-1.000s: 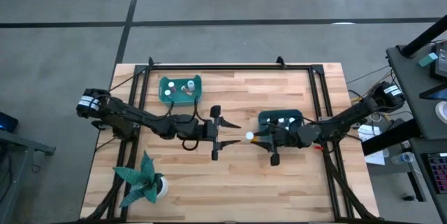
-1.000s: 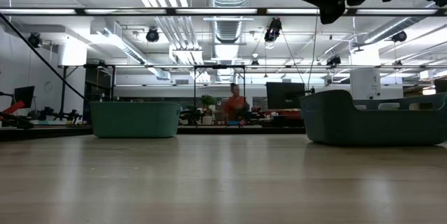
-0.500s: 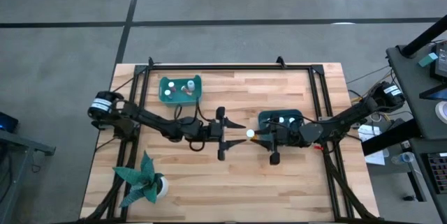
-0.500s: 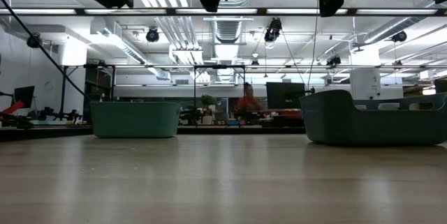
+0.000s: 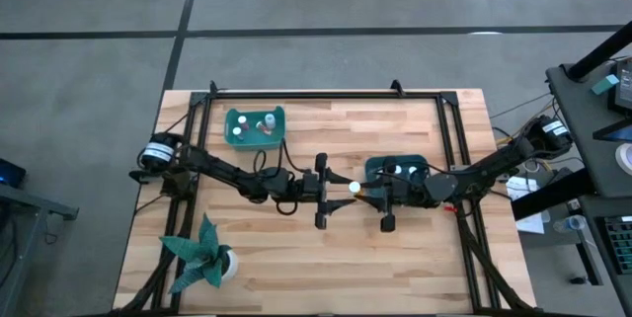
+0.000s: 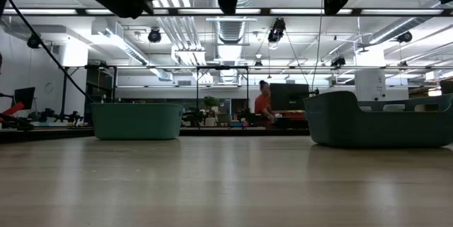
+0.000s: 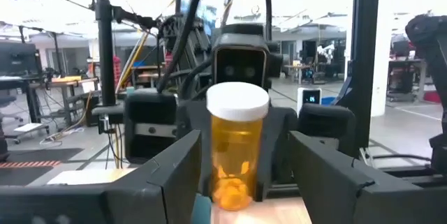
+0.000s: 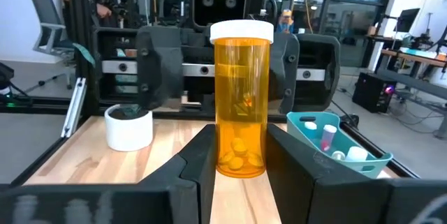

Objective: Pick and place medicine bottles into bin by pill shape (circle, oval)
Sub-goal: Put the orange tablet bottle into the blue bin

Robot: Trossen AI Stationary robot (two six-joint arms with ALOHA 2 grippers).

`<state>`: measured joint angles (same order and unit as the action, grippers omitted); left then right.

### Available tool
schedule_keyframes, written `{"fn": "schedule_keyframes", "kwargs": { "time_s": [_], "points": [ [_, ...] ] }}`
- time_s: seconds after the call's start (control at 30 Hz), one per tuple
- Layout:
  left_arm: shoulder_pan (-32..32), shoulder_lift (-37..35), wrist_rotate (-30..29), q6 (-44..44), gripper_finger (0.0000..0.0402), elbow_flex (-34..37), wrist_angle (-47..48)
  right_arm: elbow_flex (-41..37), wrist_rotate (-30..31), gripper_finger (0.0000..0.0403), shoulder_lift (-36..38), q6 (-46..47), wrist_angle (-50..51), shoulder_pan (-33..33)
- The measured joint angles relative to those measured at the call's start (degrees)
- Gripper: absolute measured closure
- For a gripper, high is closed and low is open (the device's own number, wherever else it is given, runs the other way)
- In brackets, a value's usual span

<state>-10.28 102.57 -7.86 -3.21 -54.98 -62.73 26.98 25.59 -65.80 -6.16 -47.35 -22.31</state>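
Note:
An amber medicine bottle (image 8: 241,98) with a white cap stands upright in my right gripper (image 8: 241,172), above the middle of the table; its cap shows in the high view (image 5: 353,188). My left gripper (image 5: 338,190) is open and level with the bottle, on its left. In the left wrist view its fingers stand on either side of the bottle (image 7: 236,147) with a gap on each side. More bottles stand in the left teal tray (image 5: 237,118) and the right teal tray (image 5: 375,166). My right gripper pinches the bottle's lower half (image 8: 218,155) between its two fingers. The fingers come level from the table's right side. The bottle stands upright, cap up, lifted clear of the table.
A teal paper plant in a white pot (image 5: 202,258) stands at the near left corner. A black frame (image 5: 326,96) runs along the table's far edge and sides. In the low view both trays (image 6: 136,121) (image 6: 379,122) rest on the table. A person (image 6: 263,103) is in the room behind.
My left gripper has gone toward the table's right edge, up to the bottle held by my right gripper, and has stayed open. The bottle and my right gripper have kept still.

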Motion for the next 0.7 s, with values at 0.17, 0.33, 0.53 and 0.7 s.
{"fn": "schedule_keyframes", "kwargs": {
  "time_s": [0.17,0.33,0.53,0.7],
  "points": [
    [0.13,1.18,0.22,-0.04,0.0212,-1.2,0.25,0.0,0.12,0.0303,0.0,-0.49,0.0,0.0],
    [0.17,1.15,0.2,-0.08,0.0244,-1.15,0.2,0.0,0.12,0.0303,0.0,-0.51,0.01,0.0],
    [0.26,1.07,0.04,-0.08,0.0296,-1.05,0.23,0.0,0.0,0.0303,0.0,-0.51,0.0,-0.01],
    [0.33,1.02,0.06,-0.1,0.0324,-1.03,0.25,0.0,0.05,0.0302,0.0,-0.45,0.0,-0.02]
  ]
}}
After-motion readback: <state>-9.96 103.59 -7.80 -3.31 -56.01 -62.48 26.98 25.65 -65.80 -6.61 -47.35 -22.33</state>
